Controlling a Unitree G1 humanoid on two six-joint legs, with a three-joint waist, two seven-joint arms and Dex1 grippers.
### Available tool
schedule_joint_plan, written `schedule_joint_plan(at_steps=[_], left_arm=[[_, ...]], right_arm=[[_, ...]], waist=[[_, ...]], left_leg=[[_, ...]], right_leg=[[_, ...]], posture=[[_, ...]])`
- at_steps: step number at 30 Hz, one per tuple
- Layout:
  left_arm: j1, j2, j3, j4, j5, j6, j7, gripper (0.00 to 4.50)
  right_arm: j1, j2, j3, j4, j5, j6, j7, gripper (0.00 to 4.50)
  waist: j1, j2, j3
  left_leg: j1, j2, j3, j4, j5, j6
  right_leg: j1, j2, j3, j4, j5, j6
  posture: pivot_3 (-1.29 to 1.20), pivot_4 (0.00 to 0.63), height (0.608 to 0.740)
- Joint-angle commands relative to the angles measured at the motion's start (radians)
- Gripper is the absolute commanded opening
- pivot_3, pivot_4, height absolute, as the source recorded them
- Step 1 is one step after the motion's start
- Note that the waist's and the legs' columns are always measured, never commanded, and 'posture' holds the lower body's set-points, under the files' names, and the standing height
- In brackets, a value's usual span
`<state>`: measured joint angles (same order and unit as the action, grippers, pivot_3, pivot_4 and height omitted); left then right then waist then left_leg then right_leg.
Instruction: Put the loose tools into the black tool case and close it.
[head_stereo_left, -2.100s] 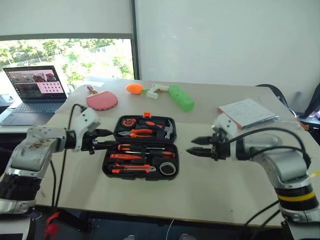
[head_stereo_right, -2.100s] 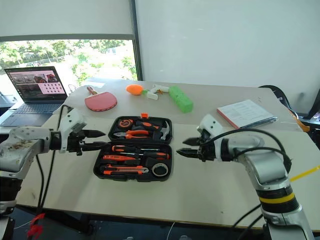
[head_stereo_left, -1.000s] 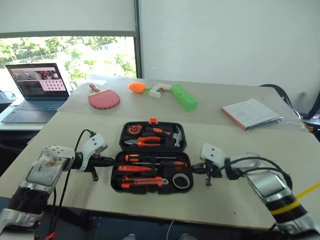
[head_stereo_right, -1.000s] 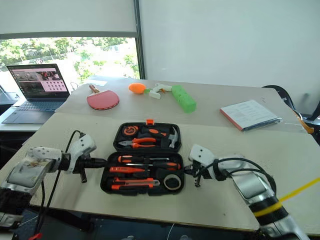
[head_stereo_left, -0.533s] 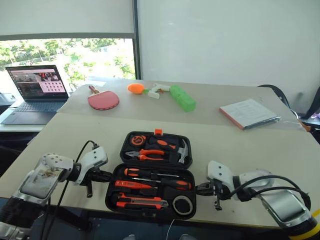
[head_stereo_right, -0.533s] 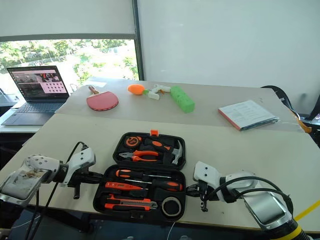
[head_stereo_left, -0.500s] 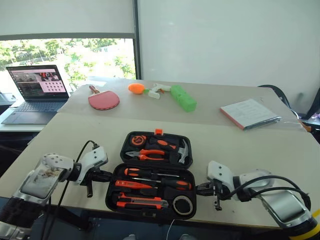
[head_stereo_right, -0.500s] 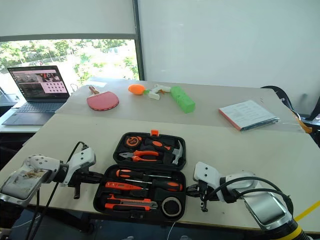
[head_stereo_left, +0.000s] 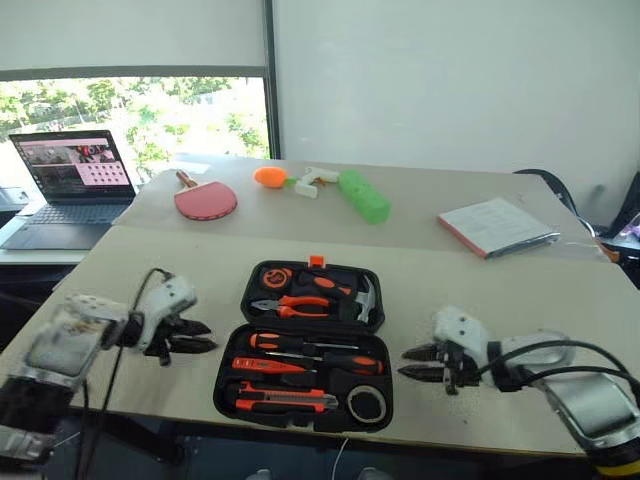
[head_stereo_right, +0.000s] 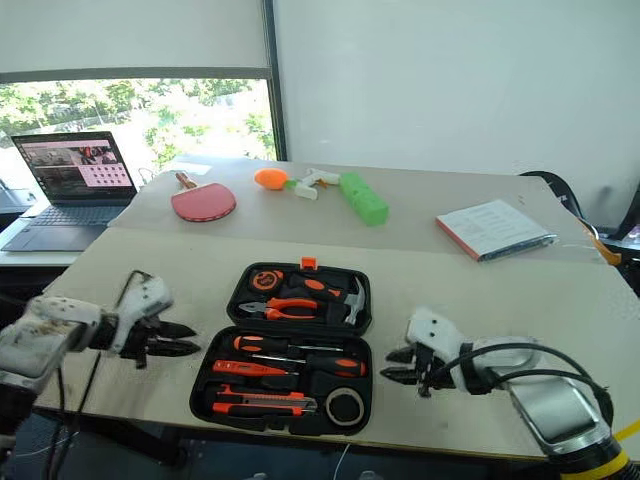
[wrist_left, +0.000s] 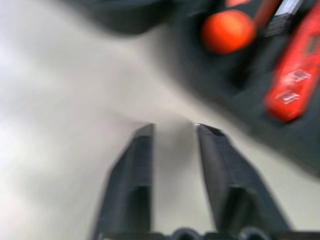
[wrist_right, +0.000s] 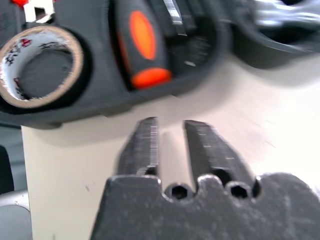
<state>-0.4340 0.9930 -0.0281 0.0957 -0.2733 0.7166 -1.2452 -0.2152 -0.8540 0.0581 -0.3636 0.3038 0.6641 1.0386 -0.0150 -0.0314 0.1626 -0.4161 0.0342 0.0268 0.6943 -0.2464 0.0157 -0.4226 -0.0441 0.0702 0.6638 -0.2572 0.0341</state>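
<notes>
Trouble could come at the lid – the black tool case (head_stereo_left: 305, 345) lies wide open with the tools (head_stereo_left: 290, 365) already in. Left gripper (head_stereo_left: 200, 336) and right gripper (head_stereo_left: 412, 362) wait beside it, fingers apart, holding nothing – a push from one side could slide it off the table (head_stereo_left: 480, 290).

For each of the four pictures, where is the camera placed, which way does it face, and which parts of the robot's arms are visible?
Left eye view, right eye view: on the head, looking forward and down at the open black tool case; both arms show, left gripper and right gripper flanking it.
Left wrist view: along the left gripper's fingers toward the case's edge.
Right wrist view: along the right gripper's fingers toward the tape roll.
All share the case.
</notes>
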Motion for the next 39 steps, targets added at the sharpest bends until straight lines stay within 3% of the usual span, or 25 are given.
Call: schedule_joint_plan(at_steps=[1, 3, 4, 8, 22, 24, 32, 33, 36, 37, 39], left_arm=[[-0.095, -0.018, 0.045, -0.001, -0.078, 0.209, 0.041, 3.42], [-0.182, -0.07, 0.052, 0.025, -0.112, 0.381, 0.107, 4.15], [-0.219, -0.097, 0.056, 0.042, -0.121, 0.445, 0.141, 4.29], [-0.306, -0.174, 0.052, 0.13, -0.113, 0.538, 0.244, 4.29], [-0.432, -0.276, -0.035, 0.336, -0.084, 0.492, 0.309, 4.29], [-0.44, -0.283, -0.05, 0.342, -0.076, 0.48, 0.309, 3.87], [-0.441, -0.275, -0.097, 0.321, -0.075, 0.472, 0.281, 0.99], [-0.441, -0.276, -0.095, 0.322, -0.076, 0.473, 0.281, 0.99], [-0.442, -0.28, -0.09, 0.324, -0.078, 0.475, 0.283, 0.91], [-0.442, -0.281, -0.088, 0.325, -0.079, 0.475, 0.284, 0.42], [-0.441, -0.281, -0.084, 0.325, -0.081, 0.475, 0.285, 0.01]], right_arm=[[-0.086, 0.023, -0.076, 0.021, 0.091, 0.128, -0.039, 2.78], [-0.158, 0.068, -0.103, 0.073, 0.139, 0.229, -0.087, 3.51], [-0.187, 0.088, -0.11, 0.096, 0.154, 0.269, -0.108, 3.76], [-0.265, 0.137, -0.093, 0.161, 0.179, 0.377, -0.161, 3.76], [-0.41, 0.266, -0.079, 0.326, 0.197, 0.509, -0.283, 3.76], [-0.415, 0.271, -0.08, 0.335, 0.202, 0.52, -0.294, 3.84], [-0.422, 0.281, -0.074, 0.358, 0.202, 0.547, -0.321, 3.84], [-0.422, 0.282, -0.073, 0.362, 0.202, 0.547, -0.323, 3.84], [-0.424, 0.287, -0.075, 0.37, 0.205, 0.552, -0.329, 3.15], [-0.425, 0.29, -0.072, 0.373, 0.205, 0.552, -0.33, 2.78], [-0.428, 0.296, -0.066, 0.378, 0.203, 0.55, -0.332, 2.05]], waist=[[0.0, 0.0, 0.0], [0.0, 0.0, 0.0], [0.002, 0.0, 0.0], [0.002, 0.0, 0.0], [0.002, 0.0, 0.0], [0.002, 0.0, 0.0], [-0.001, 0.0, 0.0], [-0.001, 0.0, 0.0], [-0.002, 0.0, 0.0], [-0.002, 0.0, 0.0], [-0.002, 0.0, 0.0]], left_leg=[[0.0, 0.0, 0.0, 0.0, 0.0, 0.0], [0.001, 0.0, 0.0, 0.0, 0.0, 0.0], [0.0, 0.0, 0.0, 0.0, 0.0, 0.0], [0.0, -0.001, -0.001, 0.0, 0.0, 0.0], [-0.004, -0.001, -0.001, 0.0, 0.0, 0.0], [-0.005, -0.001, -0.001, 0.0, 0.0, 0.0], [-0.004, -0.001, -0.002, 0.0, 0.0, 0.0], [-0.004, -0.001, -0.002, 0.0, 0.0, -0.001], [-0.004, -0.001, -0.002, 0.0, 0.0, -0.001], [-0.004, -0.001, -0.002, 0.0, 0.0, -0.001], [-0.004, -0.001, -0.002, 0.0, 0.0, -0.001]], right_leg=[[0.0, 0.0, 0.0, 0.0, 0.0, 0.0], [0.001, 0.0, 0.0, 0.0, 0.0, 0.0], [0.001, 0.0, 0.0, 0.0, 0.0, 0.0], [0.001, 0.0, 0.0, 0.0, 0.0, 0.0], [-0.003, -0.001, 0.0, 0.001, 0.0, 0.0], [-0.003, -0.001, -0.001, 0.0, 0.0, 0.0], [-0.003, -0.001, 0.0, 0.001, 0.0, 0.0], [-0.003, -0.001, 0.0, 0.001, 0.0, 0.0], [-0.003, 0.0, 0.0, 0.001, 0.0, 0.0], [-0.003, 0.0, 0.0, 0.001, 0.0, 0.0], [-0.003, 0.0, 0.0, 0.001, 0.0, 0.0]], posture=[[0.0, 0.15, 0.74], [0.0, 0.15, 0.74], [0.0, 0.15, 0.74], [0.0, 0.15, 0.74], [0.0, 0.15, 0.74], [0.0, 0.15, 0.74], [0.0, 0.15, 0.74], [0.0, 0.15, 0.74], [0.0, 0.15, 0.74], [0.0, 0.15, 0.74], [0.0, 0.15, 0.74]])
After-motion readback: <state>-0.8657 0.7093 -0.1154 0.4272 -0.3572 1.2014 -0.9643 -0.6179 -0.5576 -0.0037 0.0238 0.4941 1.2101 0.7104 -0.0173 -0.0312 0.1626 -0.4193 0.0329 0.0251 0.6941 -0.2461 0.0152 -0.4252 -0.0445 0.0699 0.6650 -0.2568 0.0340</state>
